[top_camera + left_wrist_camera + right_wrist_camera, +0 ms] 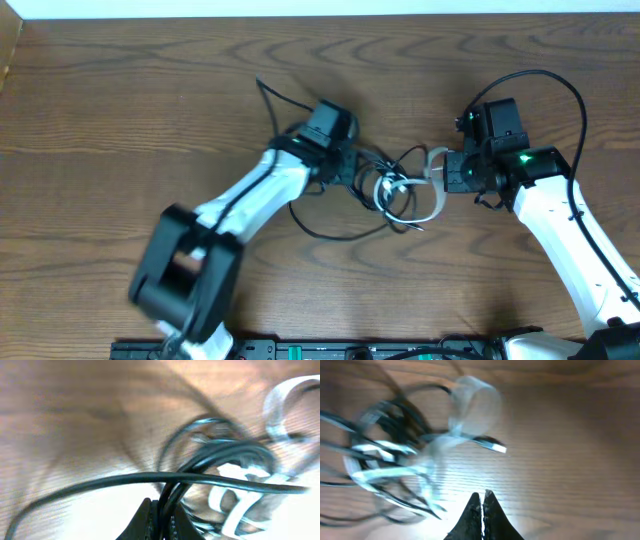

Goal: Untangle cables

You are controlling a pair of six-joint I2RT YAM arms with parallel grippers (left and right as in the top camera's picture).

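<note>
cables bunched near centre of wooden table point(120, 100). black cable point(330, 232) loops toward 6 o'clock. white cable point(437, 200) is coiled through it on the 3 o'clock side. left gripper point(360, 170), at 9 o'clock of the knot, is pinching black strands. right gripper point(445, 170), at 3 o'clock, has its fingers pressed together, just beside the white loop.

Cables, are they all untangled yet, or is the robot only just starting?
Nothing looks finished: the black cable and the white cable sit looped through each other in one bundle. In hand: the left pincer is shut on a black strand beside the bundle. The right pincer is shut with nothing seen in it, near the white loop. Left to do: pull the two apart.
</note>
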